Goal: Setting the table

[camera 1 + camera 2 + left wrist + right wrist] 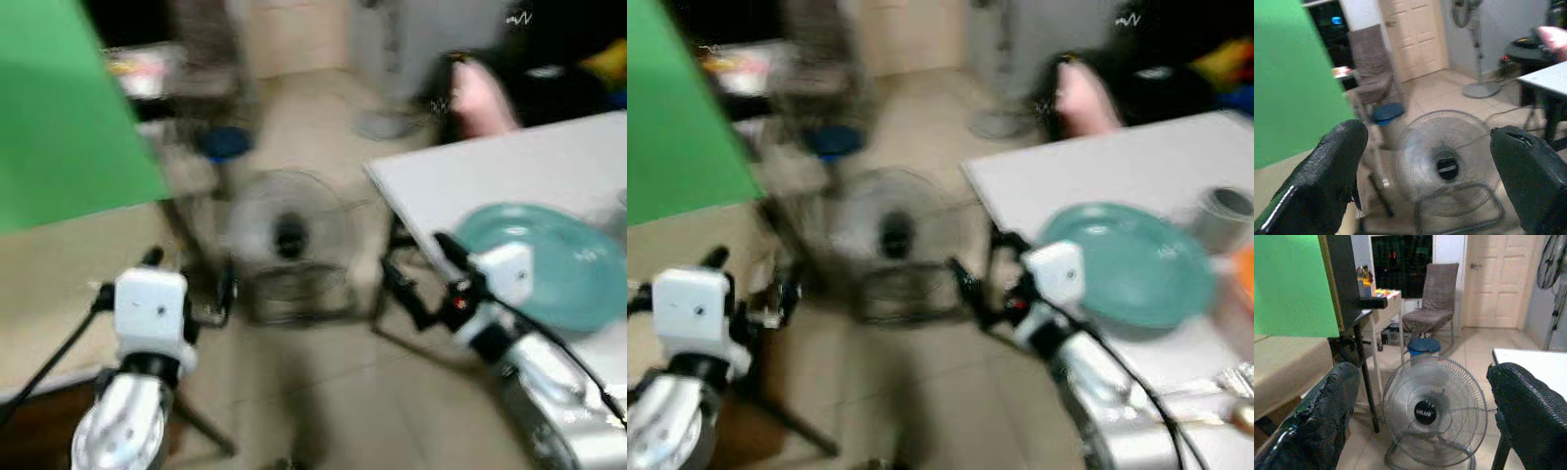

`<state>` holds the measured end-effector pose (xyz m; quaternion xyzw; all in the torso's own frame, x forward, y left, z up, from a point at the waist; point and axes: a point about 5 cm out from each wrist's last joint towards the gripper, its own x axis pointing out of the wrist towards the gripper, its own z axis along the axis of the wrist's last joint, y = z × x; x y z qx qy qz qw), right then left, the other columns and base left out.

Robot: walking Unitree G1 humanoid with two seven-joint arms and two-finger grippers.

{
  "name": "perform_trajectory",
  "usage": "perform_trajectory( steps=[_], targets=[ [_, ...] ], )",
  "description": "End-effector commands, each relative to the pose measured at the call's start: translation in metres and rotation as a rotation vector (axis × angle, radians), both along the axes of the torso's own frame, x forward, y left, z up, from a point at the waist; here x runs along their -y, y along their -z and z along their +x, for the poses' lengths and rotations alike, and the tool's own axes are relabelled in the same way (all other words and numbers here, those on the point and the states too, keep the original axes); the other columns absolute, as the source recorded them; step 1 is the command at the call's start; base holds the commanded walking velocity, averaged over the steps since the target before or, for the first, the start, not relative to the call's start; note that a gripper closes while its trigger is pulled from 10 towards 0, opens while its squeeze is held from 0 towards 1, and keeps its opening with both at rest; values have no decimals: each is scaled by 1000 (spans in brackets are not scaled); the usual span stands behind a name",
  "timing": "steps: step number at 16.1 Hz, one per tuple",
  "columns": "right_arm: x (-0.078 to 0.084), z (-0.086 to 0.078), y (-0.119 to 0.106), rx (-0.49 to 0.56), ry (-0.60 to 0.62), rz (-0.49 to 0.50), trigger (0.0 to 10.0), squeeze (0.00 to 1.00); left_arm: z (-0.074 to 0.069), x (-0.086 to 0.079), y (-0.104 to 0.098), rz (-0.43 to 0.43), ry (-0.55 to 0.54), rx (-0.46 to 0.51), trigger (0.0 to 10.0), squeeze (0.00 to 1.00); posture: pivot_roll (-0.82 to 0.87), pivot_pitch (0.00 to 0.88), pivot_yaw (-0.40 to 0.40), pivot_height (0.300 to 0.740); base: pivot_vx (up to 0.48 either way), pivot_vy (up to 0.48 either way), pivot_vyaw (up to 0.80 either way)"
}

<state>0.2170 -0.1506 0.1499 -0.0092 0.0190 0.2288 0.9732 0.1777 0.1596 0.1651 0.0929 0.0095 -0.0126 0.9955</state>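
A teal plate (1127, 264) lies on the white table (1097, 166) at my right, close to the table's left edge. My right gripper (985, 264) hovers just off that edge, open and holding nothing. My left gripper (189, 272) is raised at the far left over the floor, also open and empty. Through each wrist view, the left gripper (1432, 171) and the right gripper (1425, 416) have wide-spread black fingers (1337, 166) that frame a floor fan. The head views are blurred.
A metal cup (1220, 217), something orange (1244, 269) and cutlery (1225, 387) sit on the table beyond and beside the plate. A floor fan (284, 240) stands ahead on the tiles. A green screen (59, 108), a chair (1435, 298) and a blue bin (1424, 346) lie further off.
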Motion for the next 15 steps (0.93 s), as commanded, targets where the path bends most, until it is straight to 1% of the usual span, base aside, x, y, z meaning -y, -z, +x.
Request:
perform_trajectory(
  steps=[1, 3, 4, 5, 7, 9, 12, 15],
  targets=[
    [-3, 1, -1, 14, -14, 9, 10000, 1000, -1, -4, -4, 20, -19, 17, 10000, 0, -25, 0, 58, 740, 0, 255, 800],
    [-2, 2, -1, 16, -14, 8, 10000, 1000, -2, -4, -3, 18, -29, 14, 10000, 0, -24, 0, 46, 740, 0, 324, 800],
    [1, 4, -1, 34, 11, -9, 10000, 1000, -3, -5, -1, 18, -40, 11, 10000, 0, -23, 0, 40, 740, 0, 356, 800],
    [8, 8, 1, 34, 80, 0, 10000, 1000, -2, -9, -1, 37, -51, 14, 10000, 0, -23, 0, 32, 740, 0, 412, 800],
    [14, 9, 6, 13, 137, 26, 10000, 1000, 1, -13, -3, 66, -58, 23, 10000, 0, -20, 0, 30, 740, 0, 412, 800],
    [14, 8, 10, -18, 154, 65, 10000, 1000, 3, -16, -5, 87, -50, 32, 10000, 0, -19, 0, 31, 740, 0, 416, 800],
    [6, 7, 16, -77, 134, 104, 10000, 1000, 8, -23, -8, 116, -48, 43, 10000, 0, -23, 0, 32, 740, 0, 414, 0],
    [4, 9, 18, -95, 119, 102, 10000, 1000, 11, -24, -10, 116, -51, 50, 10000, 0, -22, 0, 29, 740, 0, 419, 0]
  ],
)
